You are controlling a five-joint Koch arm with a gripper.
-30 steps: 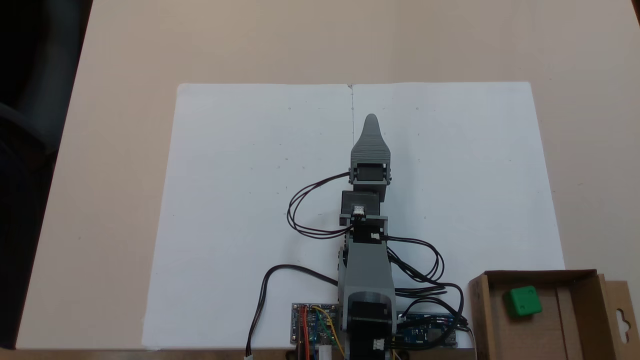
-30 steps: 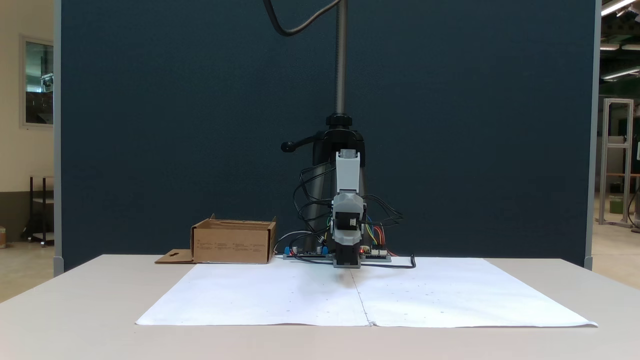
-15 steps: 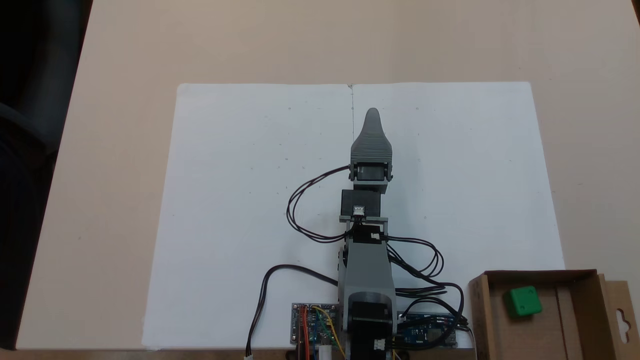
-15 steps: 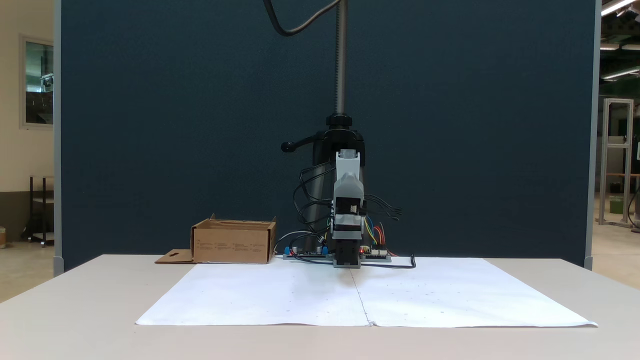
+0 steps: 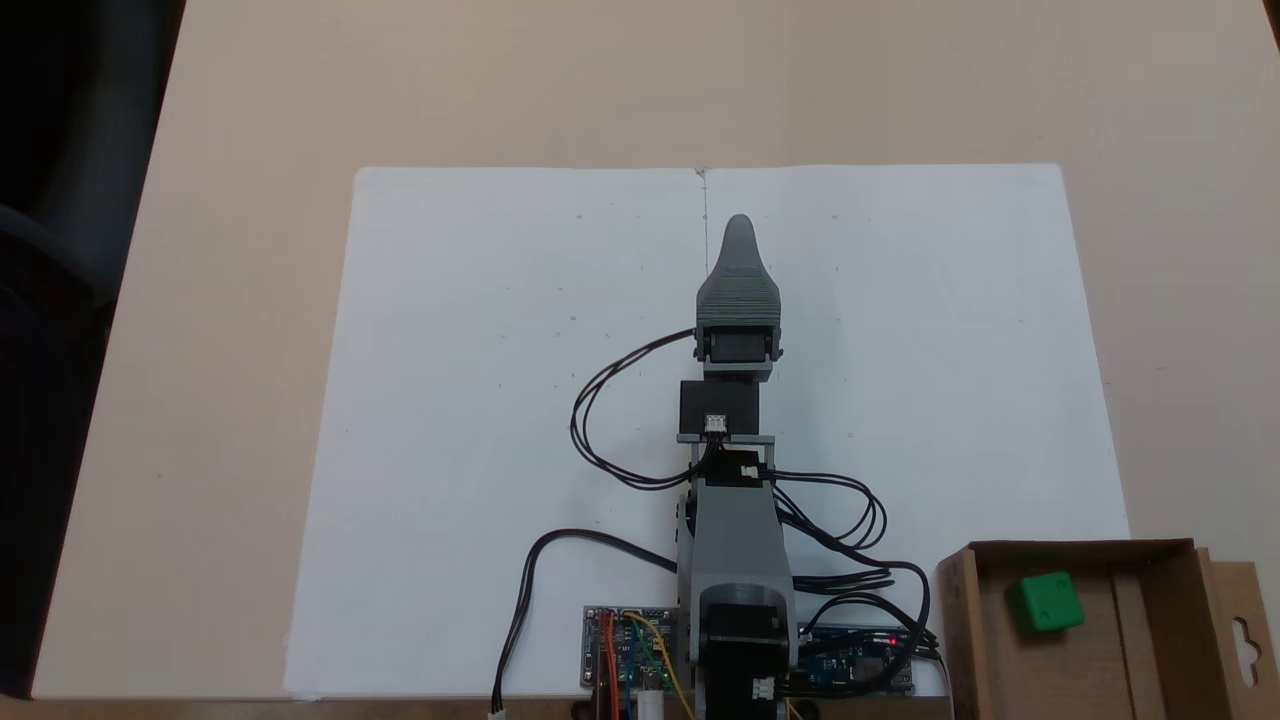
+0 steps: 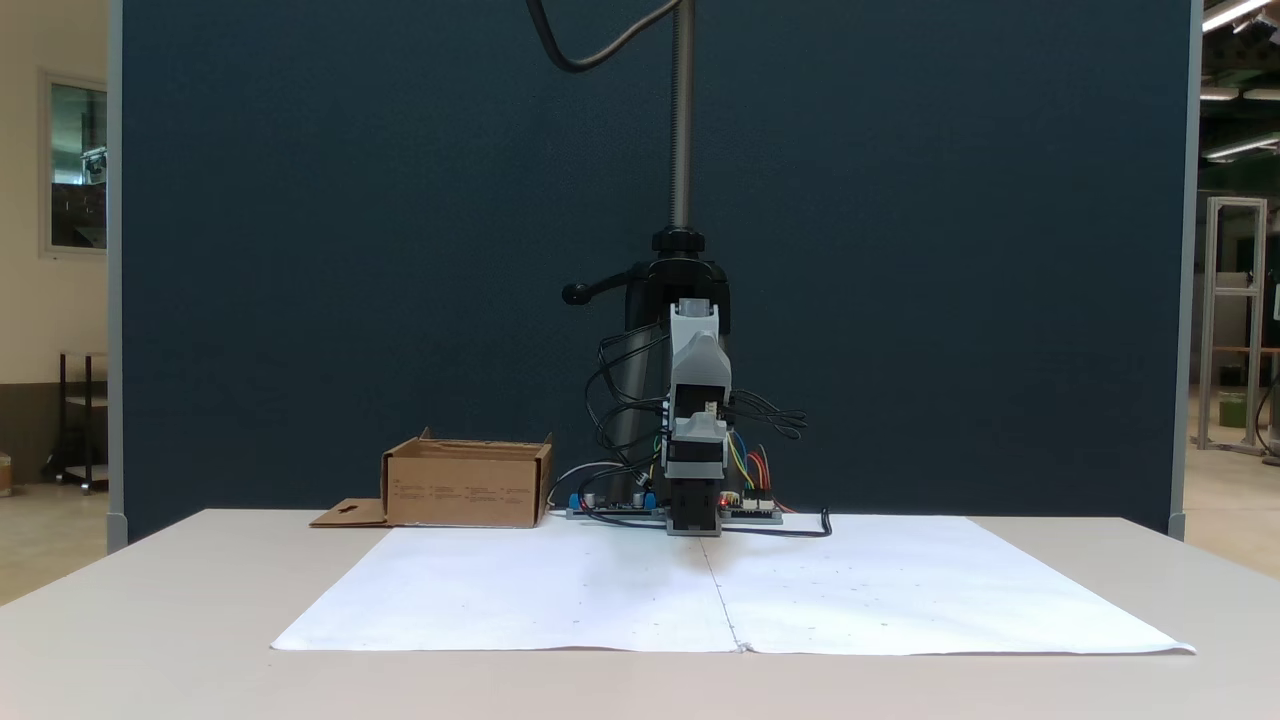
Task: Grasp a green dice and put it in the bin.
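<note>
Since approx. 1 s ago, hand (image 5: 741,222) is staying about in place over the white paper sheet (image 5: 480,400) in the top-down fixed view, and in the front-facing fixed view the grey wrist section is sitting higher than before; green dice and bin are lying just as before.

Going near to far from the arm base in the top-down fixed view: circuit boards (image 5: 628,648) w/ coloured wires are sitting at the bottom edge, black cables (image 5: 600,420) looping off to both sides. Just right of the base, the bin (image 5: 1160,650), a brown cardboard box w/ a hang-hole flap (image 5: 1240,630), is resting on the table (image 5: 250,100). Green dice (image 5: 1045,602) is lying inside it on the floor of the box, near the left wall, two pips facing up. Front-facing fixed view is showing the box (image 6: 467,485) from the side, so the dice is hidden there.

Farther out, the arm is stretching along the paper's centre seam, well apart from the bin. Hand is pointing away w/ one jaw stacked over the other, only one tip showing, so can't tell if it's parted or closed; nothing is visibly held.

Judgement: the goal is looking already met, i.e. dice in bin. Nothing seems left except the arm settling to rest.
</note>
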